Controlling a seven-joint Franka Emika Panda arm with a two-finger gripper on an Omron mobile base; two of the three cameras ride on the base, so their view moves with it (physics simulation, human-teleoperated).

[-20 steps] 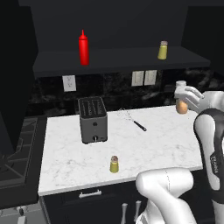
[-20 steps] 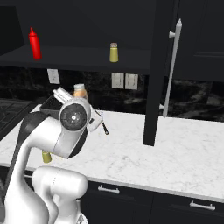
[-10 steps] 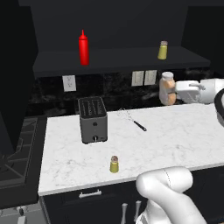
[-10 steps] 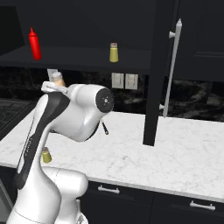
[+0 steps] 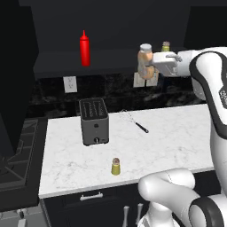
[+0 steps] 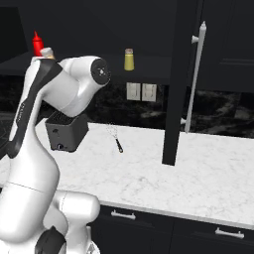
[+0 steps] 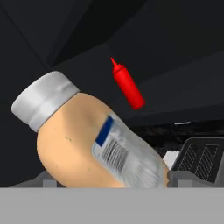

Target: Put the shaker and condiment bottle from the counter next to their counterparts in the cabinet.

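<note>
The dark cabinet spans the wall above the white marbled bench. On its shelf stand the red squeeze bottle and, well to the right, a small yellow-olive shaker. The condiment bottle, squat, orange-tan, whitish-capped, pale barcode label, is gripped by the fingers at shelf height, between those two. The twin shaker stands near the bench's front edge.

Arm: glossy white rounded shells, dark grey-black joint rings and bands. Small dark lettering on upper link. Blocky white hand; 2 small grey fingertips. Bulbous white base segment.
</note>
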